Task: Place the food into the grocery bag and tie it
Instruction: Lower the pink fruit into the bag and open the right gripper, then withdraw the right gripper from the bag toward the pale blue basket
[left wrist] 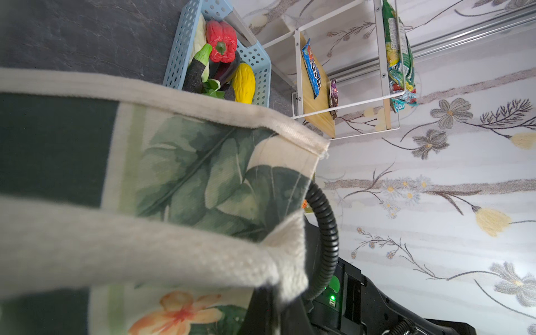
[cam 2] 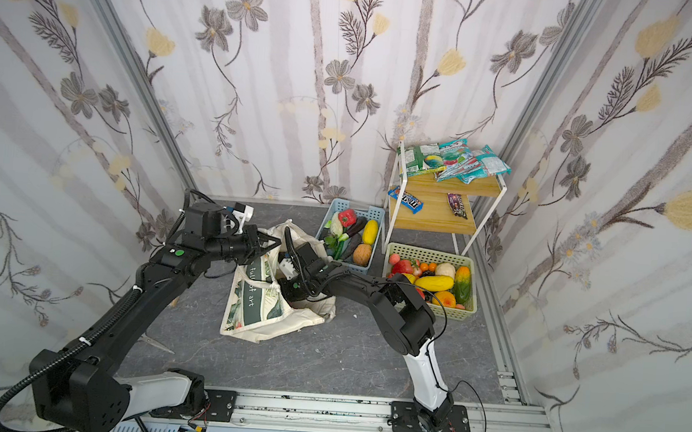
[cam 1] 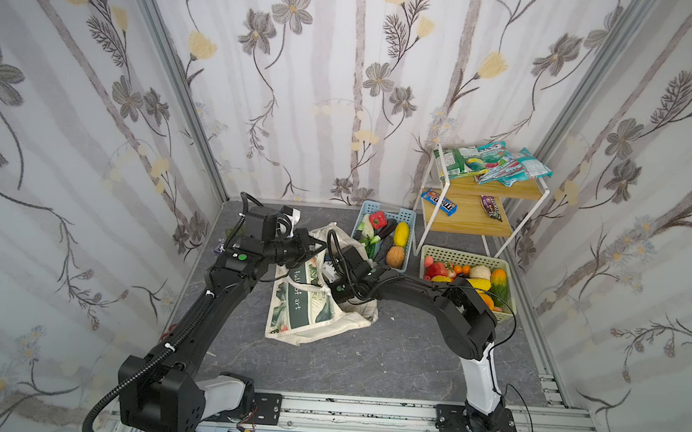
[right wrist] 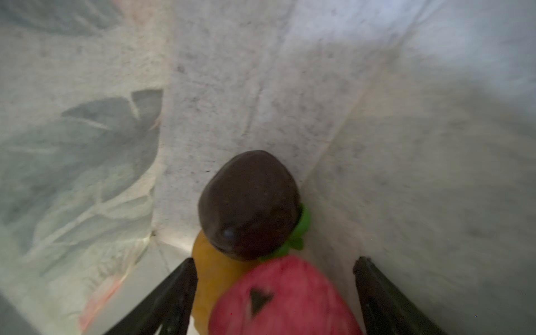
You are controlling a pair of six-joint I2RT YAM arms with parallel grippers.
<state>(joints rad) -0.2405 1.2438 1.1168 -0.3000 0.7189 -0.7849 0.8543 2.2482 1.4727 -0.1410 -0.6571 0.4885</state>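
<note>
The grocery bag (cam 1: 308, 310) (cam 2: 259, 302), cream canvas with leaf print and a dark green band, slumps mid-table with its mouth held up. My left gripper (cam 1: 320, 247) (cam 2: 276, 243) (left wrist: 272, 304) is shut on the bag's cream rim by a handle. My right gripper (right wrist: 275, 261) reaches inside the bag, hidden in both top views, with its fingers wide apart. A blurred red fruit (right wrist: 284, 298) lies between them with a gap to each finger. Beyond it rest a dark brown fruit (right wrist: 249, 203) and an orange one (right wrist: 208, 278). More food fills both baskets.
A light blue basket (cam 1: 409, 217) of vegetables stands behind the bag. A pale yellow basket (cam 1: 458, 255) of fruit is to the right, under my right arm. A white wire shelf (cam 1: 477, 218) in the back right corner carries snack packets (cam 1: 489, 162).
</note>
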